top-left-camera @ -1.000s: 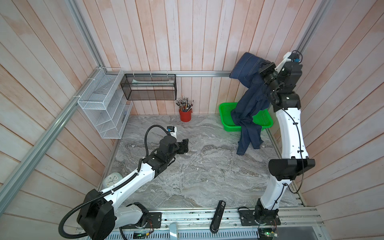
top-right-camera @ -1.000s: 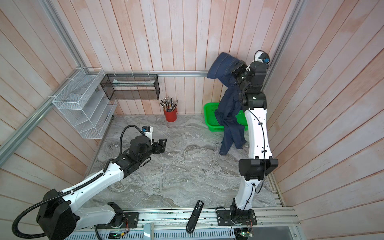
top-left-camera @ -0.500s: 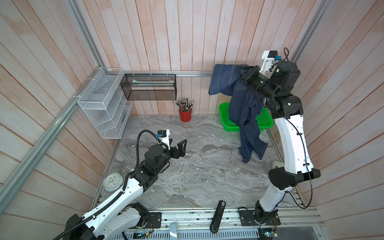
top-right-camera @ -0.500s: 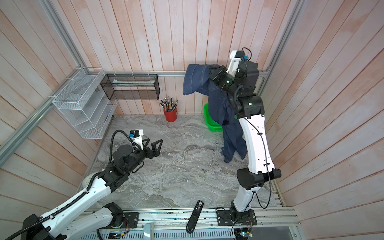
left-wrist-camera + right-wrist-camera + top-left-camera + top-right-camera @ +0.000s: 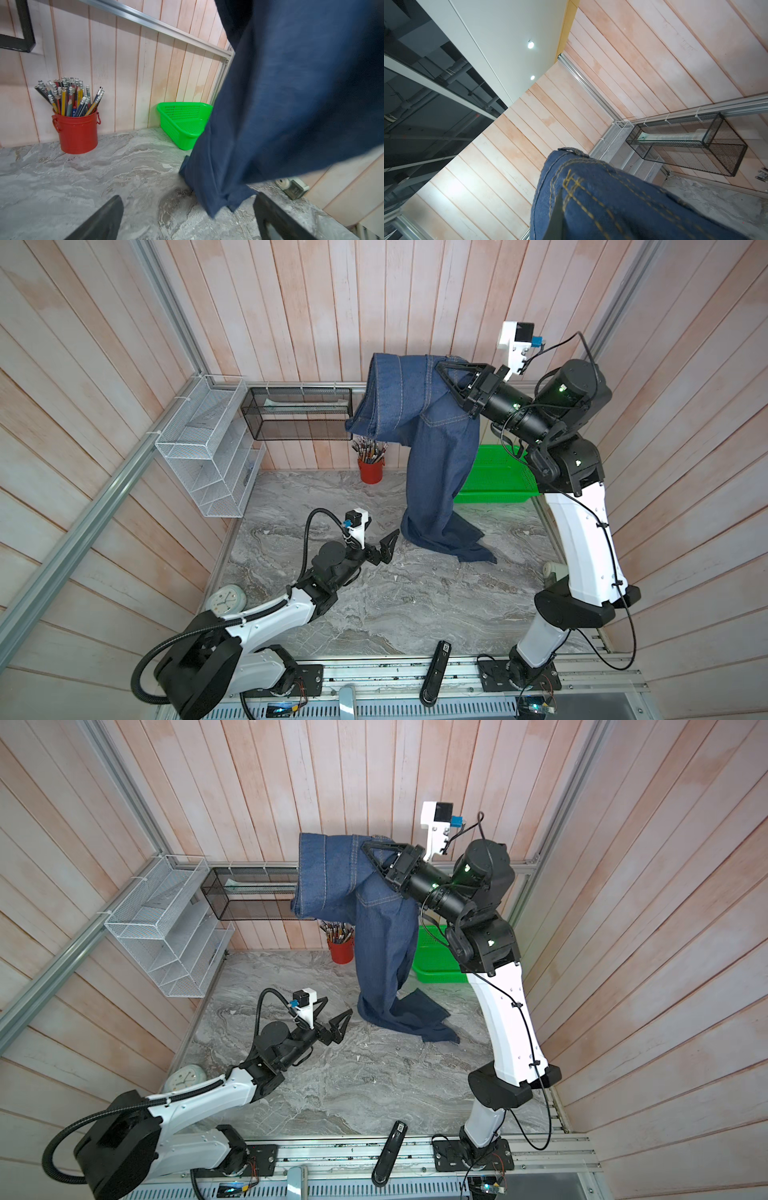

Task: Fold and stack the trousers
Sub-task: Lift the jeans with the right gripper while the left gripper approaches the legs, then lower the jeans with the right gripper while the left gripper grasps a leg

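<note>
1. The trousers (image 5: 440, 472) (image 5: 382, 952) hang in the air in front of the back wall. The upper part is bunched over the right tool, the legs fall straight down, and the leg ends rest crumpled on the tabletop (image 5: 395, 605).
2. The right tool (image 5: 442, 373) (image 5: 370, 849) is raised high and is clenched on the denim near a seam with tan stitching. In the right wrist view the cloth (image 5: 612, 197) covers the tool.
3. The left tool (image 5: 380, 541) (image 5: 336, 1017) is low over the tabletop, close to the leg ends. It is released, with the jaws wide apart and nothing between them. In the left wrist view the leg ends (image 5: 224, 187) lie ahead of its fingers (image 5: 99, 220).
4. A green basket (image 5: 494, 485) stands behind the hanging legs, partly hidden by them.
5. A red cup of pencils (image 5: 371, 470) stands at the back wall, beside the trousers.
</note>
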Robot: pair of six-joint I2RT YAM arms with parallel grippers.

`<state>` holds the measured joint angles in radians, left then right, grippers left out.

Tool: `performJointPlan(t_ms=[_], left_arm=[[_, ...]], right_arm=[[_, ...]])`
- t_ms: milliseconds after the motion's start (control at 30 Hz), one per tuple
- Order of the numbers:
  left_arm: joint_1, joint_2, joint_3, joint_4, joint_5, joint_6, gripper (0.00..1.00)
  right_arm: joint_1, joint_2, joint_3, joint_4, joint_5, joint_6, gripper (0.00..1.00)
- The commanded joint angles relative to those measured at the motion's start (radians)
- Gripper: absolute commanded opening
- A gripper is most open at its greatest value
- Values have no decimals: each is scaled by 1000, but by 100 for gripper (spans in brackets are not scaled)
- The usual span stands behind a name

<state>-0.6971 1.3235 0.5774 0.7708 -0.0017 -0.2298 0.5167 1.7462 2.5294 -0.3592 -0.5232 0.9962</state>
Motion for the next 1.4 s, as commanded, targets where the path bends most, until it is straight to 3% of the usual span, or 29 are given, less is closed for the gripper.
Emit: performJointPlan(t_ms=[0, 233, 300, 400, 467, 633, 733, 1000, 1167, 1267, 1367], left_arm=[[-4, 125, 111, 200, 47, 44, 100], [-16, 403, 275, 474, 337, -112, 100], [-17, 481, 336, 520, 430, -174, 95], [-16, 577, 427, 560, 552, -283, 74], [-16, 606, 441, 602, 585, -340, 48], [-12, 536, 363, 572, 594, -318, 0], [5, 427, 295, 413, 536, -232, 0], [152, 12, 148, -95, 212, -21, 0], [288, -229, 140, -307, 127, 90, 0], [373, -304, 210, -459, 93, 195, 0], [464, -327, 271, -533, 105, 219, 0]], right_arm=[[7, -48, 3, 82, -2, 8, 0], [3, -103, -70, 47, 27, -46, 0], [-8, -122, -102, 44, 31, -55, 0], [-36, -169, -201, 101, 23, -38, 0], [-67, -200, -261, 130, 16, -22, 0], [-123, -254, -383, 186, 6, -6, 0], [-157, -280, -463, 237, -6, 15, 0], [-210, -318, -703, 432, -33, 124, 0], [-213, -320, -876, 610, -31, 242, 0], [-214, -325, -996, 717, -10, 319, 2], [-215, -348, -1184, 857, 33, 431, 5]])
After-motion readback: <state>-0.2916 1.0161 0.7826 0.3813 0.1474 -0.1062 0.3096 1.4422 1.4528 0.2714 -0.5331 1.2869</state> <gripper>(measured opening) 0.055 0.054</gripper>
